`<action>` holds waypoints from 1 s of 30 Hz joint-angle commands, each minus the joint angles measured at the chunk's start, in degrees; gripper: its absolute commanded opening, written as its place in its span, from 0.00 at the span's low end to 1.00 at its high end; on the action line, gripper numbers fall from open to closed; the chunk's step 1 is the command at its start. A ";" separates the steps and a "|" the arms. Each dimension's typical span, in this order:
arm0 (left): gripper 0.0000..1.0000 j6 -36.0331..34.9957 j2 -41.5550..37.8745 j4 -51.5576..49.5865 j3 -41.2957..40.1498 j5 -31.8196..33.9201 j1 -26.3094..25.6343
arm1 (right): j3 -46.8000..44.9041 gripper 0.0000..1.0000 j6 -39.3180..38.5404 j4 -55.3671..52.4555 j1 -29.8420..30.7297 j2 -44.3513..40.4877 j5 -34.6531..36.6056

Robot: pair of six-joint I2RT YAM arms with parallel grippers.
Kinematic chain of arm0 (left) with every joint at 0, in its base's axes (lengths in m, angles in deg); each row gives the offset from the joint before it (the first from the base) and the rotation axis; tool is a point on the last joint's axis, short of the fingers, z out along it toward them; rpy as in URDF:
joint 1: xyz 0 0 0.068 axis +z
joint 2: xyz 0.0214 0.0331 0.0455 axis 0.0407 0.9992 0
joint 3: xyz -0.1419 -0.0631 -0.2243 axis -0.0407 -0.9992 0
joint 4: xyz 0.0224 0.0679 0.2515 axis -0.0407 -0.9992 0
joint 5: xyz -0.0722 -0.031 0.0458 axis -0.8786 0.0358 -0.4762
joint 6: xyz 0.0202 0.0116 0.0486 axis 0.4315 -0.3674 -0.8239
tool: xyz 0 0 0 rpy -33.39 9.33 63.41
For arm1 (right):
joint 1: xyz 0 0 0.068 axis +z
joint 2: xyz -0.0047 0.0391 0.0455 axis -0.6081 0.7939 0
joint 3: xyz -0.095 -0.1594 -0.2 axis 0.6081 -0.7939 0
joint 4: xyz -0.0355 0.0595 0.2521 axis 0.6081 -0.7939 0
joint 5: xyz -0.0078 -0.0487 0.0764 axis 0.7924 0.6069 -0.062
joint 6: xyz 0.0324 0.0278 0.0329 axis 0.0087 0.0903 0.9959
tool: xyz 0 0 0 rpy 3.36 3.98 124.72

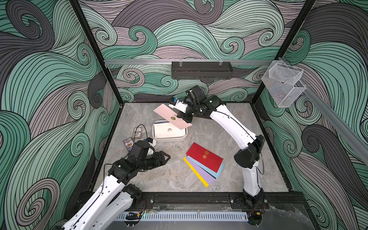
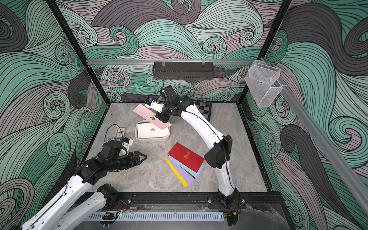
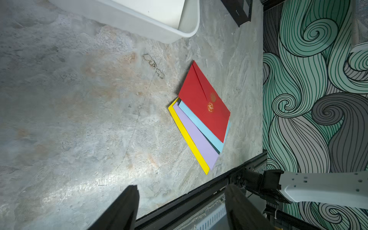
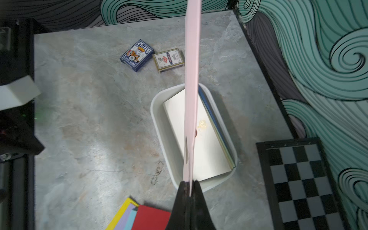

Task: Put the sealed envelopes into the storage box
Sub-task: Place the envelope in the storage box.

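In both top views the right pincer (image 1: 184,119) is clamped on a pink envelope (image 1: 169,116) near its right end. It holds the envelope in the air over the far edge of the storage box (image 1: 169,139). The box sits on the table (image 1: 149,179) toward the far side, with a cream envelope (image 1: 166,131) lying inside. 2 playing-card packs (image 1: 133,138) lie left of the box. The left pincer (image 1: 166,157) hovers near the left side, jaws apart and empty. Right of it, 4 envelopes lie fanned: the red envelope (image 1: 205,157) on top, then light-blue envelope (image 1: 217,172), lilac envelope (image 1: 201,173) and yellow envelope (image 1: 194,171). In a top view a chessboard (image 2: 205,109) shows at the far edge of the table.

The left wrist view shows the left pincer (image 3: 180,186) spread with nothing between its tips. Beyond are the fanned stack, red envelope (image 3: 205,103) uppermost, and a corner of the storage box (image 3: 139,22).

In the right wrist view the right pincer (image 4: 190,183) pinches the pink envelope (image 4: 192,79), seen edge-on above the storage box (image 4: 157,119) and the cream envelope (image 4: 209,149).
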State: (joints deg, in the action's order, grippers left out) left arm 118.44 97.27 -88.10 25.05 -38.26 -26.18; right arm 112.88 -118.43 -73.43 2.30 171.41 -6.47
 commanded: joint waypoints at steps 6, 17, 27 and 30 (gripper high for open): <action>0.73 -1.96 1.53 -1.97 0.47 1.04 0.65 | 10.09 0.00 -17.33 -10.43 3.13 10.66 11.03; 0.74 -2.36 0.23 -0.86 -0.05 0.17 0.82 | 8.01 0.00 -20.28 -8.51 6.20 15.32 13.24; 0.75 -2.65 0.65 -0.05 -0.40 -1.18 0.85 | 8.02 0.00 -20.81 -6.65 7.10 18.23 15.00; 0.76 -2.65 0.88 -0.10 -0.40 -1.44 0.83 | 7.75 0.04 -20.79 -5.86 7.27 18.86 15.37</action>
State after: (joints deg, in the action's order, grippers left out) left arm 116.83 98.15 -88.88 24.63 -38.79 -25.92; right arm 120.96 -138.82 -80.31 9.23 189.99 8.26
